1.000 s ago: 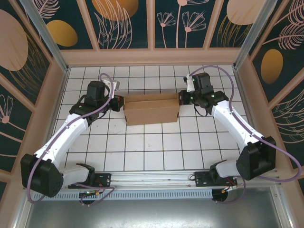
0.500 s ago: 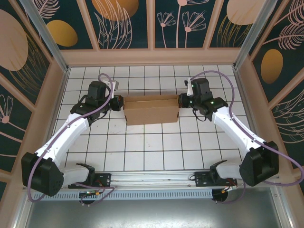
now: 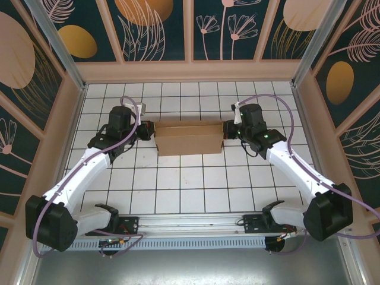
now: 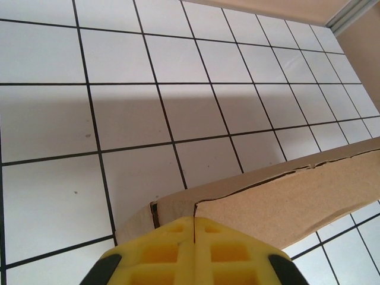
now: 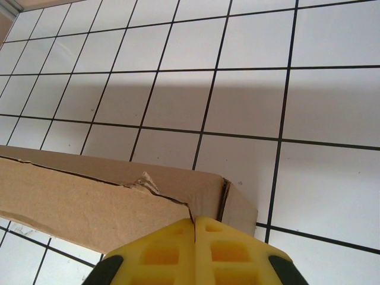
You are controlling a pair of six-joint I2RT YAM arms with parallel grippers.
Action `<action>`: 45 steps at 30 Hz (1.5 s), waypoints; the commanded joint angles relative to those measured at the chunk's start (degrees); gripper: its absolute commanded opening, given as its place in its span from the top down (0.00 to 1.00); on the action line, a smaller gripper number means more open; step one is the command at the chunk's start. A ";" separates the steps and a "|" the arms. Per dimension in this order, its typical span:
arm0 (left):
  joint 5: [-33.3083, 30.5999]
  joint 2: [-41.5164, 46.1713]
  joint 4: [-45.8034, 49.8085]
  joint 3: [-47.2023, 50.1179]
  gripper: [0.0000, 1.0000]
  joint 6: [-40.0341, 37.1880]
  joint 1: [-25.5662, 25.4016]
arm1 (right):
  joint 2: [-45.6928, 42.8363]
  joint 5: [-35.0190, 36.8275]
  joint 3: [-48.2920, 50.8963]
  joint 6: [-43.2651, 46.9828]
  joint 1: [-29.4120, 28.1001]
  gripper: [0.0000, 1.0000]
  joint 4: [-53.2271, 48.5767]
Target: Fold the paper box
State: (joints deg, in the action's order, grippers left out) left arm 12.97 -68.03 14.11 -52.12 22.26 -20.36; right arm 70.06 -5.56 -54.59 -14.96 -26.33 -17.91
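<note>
From above, we see the box (image 3: 189, 139) lying flat on the far middle of the desk (image 3: 178, 190). Its long sides run left to right, with the left arm (image 3: 89, 166) reaching to one short end and the right arm (image 3: 291, 166) to the other. The wrist cameras add what that view cannot give. From the left wrist, a dark slit (image 4: 249, 187) runs along the box's upper edge. From the right wrist, a small ragged tear (image 5: 145, 181) shows on the same seam, and the box throws a soft shadow on the tiles behind it.

The desk is white tile with dark grout lines. Around it stand walls (image 3: 160, 29) of dark teal panels with pale leaf and flower drawings and orange ovals, set in light wooden frames.

The left jaws are fully closed, with the yellow pads (image 4: 148, 255) meeting along a thin seam and their tips right at the box's corner. The right jaws are closed the same way, pads (image 5: 237, 255) together at the opposite corner. We cannot tell whether either pair pinches any cardboard.
</note>
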 commanded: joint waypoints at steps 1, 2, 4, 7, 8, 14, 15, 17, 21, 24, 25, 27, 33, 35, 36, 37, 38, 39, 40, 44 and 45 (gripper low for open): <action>1.15 -1.15 2.17 -0.05 1.00 2.47 -0.32 | 0.24 1.17 1.00 0.50 -0.68 1.00 -2.73; 1.43 -1.52 2.52 -0.62 1.00 2.79 -0.30 | 0.38 1.04 0.77 0.46 -0.70 1.00 -2.90; 1.78 -1.91 2.98 -1.40 1.00 3.09 -0.31 | 0.73 0.83 0.30 0.37 -0.66 1.00 -3.33; 1.68 -2.02 3.30 -1.67 1.00 3.40 -0.33 | 0.82 0.82 -0.06 0.37 -0.74 1.00 -3.55; 1.87 -2.02 3.29 -1.58 1.00 3.68 -0.34 | 0.82 0.82 -0.09 0.46 -0.72 1.00 -3.64; 4.13 -2.62 3.11 -1.83 1.00 5.79 -0.31 | 1.58 0.64 -0.35 0.52 -0.75 1.00 -3.77; 4.17 -2.79 3.35 -1.92 1.00 5.84 -0.30 | 1.65 0.56 -0.33 0.53 -0.74 1.00 -3.71; 4.17 -2.98 3.62 -2.23 1.00 5.99 -0.32 | 1.90 0.30 -0.41 0.50 -0.74 1.00 -3.73; 4.58 -3.16 3.82 -2.62 1.00 6.59 -0.36 | 2.14 0.11 -0.38 0.55 -0.75 1.00 -3.80; 3.73 -3.08 3.82 -2.08 1.00 5.60 -0.32 | 2.06 0.40 -0.34 0.80 -0.75 1.00 -3.80; 2.72 -2.92 4.03 -1.53 1.00 4.81 -0.34 | 1.86 0.70 -0.09 0.88 -0.75 1.00 -3.64; 0.16 -2.33 4.19 0.09 1.00 3.79 -0.37 | 1.19 0.90 0.47 1.22 -0.79 1.00 -3.05; -2.19 1.41 0.05 7.89 1.00 3.43 -0.31 | -2.14 2.34 5.15 2.19 -0.88 1.00 1.34; -2.27 2.01 -1.45 9.88 1.00 4.13 -0.35 | -2.96 2.72 6.92 2.00 -1.07 1.00 2.90; -2.04 2.03 -2.15 10.64 1.00 4.63 -0.30 | -3.38 2.97 7.75 1.87 -1.17 1.00 3.62; -1.75 2.02 -2.89 11.30 1.00 5.55 -0.33 | -3.59 3.01 8.42 1.76 -1.26 1.00 4.28; -0.83 1.89 -3.92 11.95 1.00 6.47 -0.36 | -3.66 3.01 9.02 1.52 -1.38 1.00 4.83; 0.08 1.78 -4.87 12.33 1.00 7.34 -0.30 | -3.66 2.93 9.37 1.35 -1.41 1.00 5.19; 0.44 1.68 -5.42 12.46 1.00 7.92 -0.38 | -3.46 2.82 9.36 1.13 -1.45 1.00 5.25; -2.11 1.25 -4.14 11.47 1.00 7.43 -0.36 | -2.87 3.55 8.91 0.99 -1.71 1.00 5.13; -3.79 1.25 -3.07 11.26 1.00 6.85 -0.30 | -2.98 4.08 8.72 1.02 -1.79 1.00 4.85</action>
State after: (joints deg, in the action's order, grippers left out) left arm 12.88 -65.30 5.93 -41.74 28.95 -20.73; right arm 66.89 -4.01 -46.89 -13.87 -27.55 -12.12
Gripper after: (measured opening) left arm 0.051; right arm 0.050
